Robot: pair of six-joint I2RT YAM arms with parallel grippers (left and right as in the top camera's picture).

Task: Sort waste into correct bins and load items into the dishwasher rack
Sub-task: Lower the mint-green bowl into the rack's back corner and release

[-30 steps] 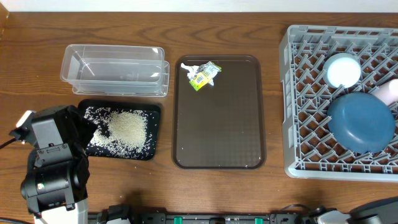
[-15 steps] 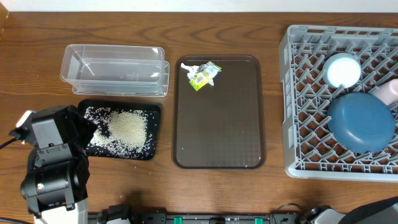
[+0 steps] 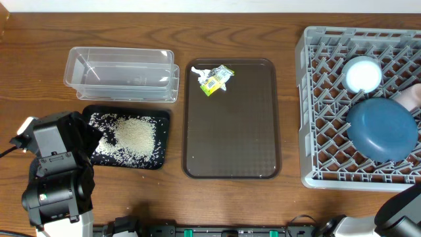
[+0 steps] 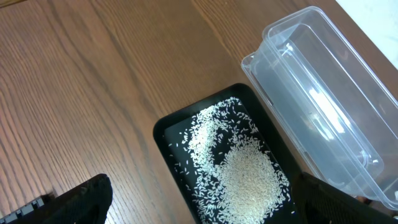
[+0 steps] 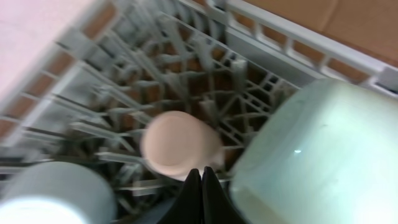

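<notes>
Loose rice (image 3: 135, 135) lies in the black tray (image 3: 161, 118), next to the clear tub (image 3: 122, 72). The crumpled wrapper (image 3: 214, 79) sits at the far end of the brown serving tray (image 3: 230, 131). The grey rack (image 3: 329, 99) holds the light-blue bowl (image 3: 363, 74), the dark-blue dish (image 3: 383, 128) and the pink-lined cup (image 3: 414, 97). My left gripper (image 4: 200, 186) hangs open above the rice (image 4: 245, 174), holding nothing. My right gripper (image 5: 202, 175) is shut and empty, its tips just in front of the cup (image 5: 177, 146) in the rack (image 5: 186, 81).
The left arm (image 3: 56, 171) stands at the table's front left, beside the black tray. The right arm (image 3: 401, 210) shows at the front right corner, below the rack. Bare wood table (image 3: 39, 85) lies left of the tub. The right wrist view is blurred.
The right arm has come further into view at the overhead's bottom right corner. The left arm and the table items have not moved.
</notes>
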